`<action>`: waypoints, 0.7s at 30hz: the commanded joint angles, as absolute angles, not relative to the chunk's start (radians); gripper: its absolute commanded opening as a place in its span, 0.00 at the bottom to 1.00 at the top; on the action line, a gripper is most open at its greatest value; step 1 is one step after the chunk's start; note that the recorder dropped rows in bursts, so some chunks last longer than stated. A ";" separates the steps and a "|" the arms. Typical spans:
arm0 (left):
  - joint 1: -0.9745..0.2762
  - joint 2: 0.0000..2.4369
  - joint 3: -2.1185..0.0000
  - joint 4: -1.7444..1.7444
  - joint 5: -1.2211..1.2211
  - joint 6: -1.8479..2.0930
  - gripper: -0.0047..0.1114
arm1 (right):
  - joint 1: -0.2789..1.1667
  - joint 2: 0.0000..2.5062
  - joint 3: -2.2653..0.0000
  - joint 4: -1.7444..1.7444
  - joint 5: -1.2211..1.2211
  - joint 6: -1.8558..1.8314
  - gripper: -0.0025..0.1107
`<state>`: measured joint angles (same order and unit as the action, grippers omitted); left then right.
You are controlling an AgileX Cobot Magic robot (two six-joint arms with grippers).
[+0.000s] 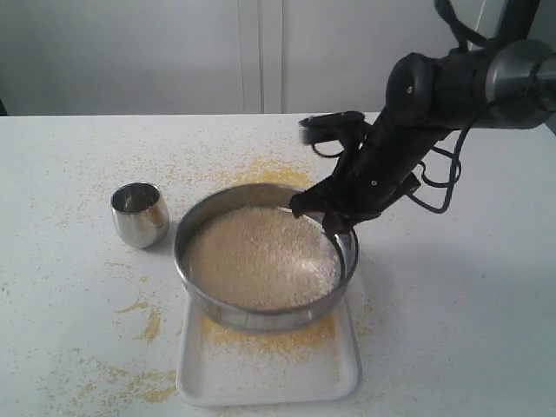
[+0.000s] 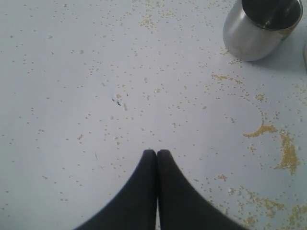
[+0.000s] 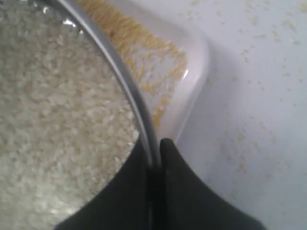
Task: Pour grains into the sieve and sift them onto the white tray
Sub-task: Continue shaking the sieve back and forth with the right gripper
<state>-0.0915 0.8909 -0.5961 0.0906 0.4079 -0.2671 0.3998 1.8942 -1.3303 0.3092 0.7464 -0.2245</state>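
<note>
The sieve [image 1: 261, 318] has a shiny, smooth metal rim, the cup [image 1: 140, 215] at its 10 o'clock is mirror-polished metal, the tray [image 1: 269, 382] looks like glossy white plastic, the table [image 1: 69, 156] is matt and smooth, the grains [image 1: 261, 256] are dry and gritty, and the left gripper [image 2: 156, 153] is matt black.

The white table [image 1: 486, 304] carries the white tray [image 1: 261, 372], a steel cup [image 1: 140, 215] and scattered grains [image 1: 152, 326]

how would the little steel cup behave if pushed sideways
The steel cup looks empty, so probably light and easy to slide. Its rounded, narrowing base suggests it could tip and roll. Loose grains on the table may make it skid.
</note>
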 commanded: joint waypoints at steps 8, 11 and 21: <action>-0.087 0.884 -0.589 0.083 0.413 -0.266 0.05 | 0.421 1.841 -1.339 0.395 0.760 -0.545 0.02; -0.087 0.884 -0.589 0.083 0.413 -0.266 0.05 | 0.422 1.834 -1.349 0.281 0.782 -0.533 0.02; -0.087 0.884 -0.589 0.083 0.413 -0.266 0.05 | 0.404 1.836 -1.336 0.184 0.691 -0.063 0.02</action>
<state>-0.0915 0.8909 -0.5961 0.0906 0.4079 -0.2671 0.4357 1.8463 -1.3302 0.2638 0.7856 -0.4610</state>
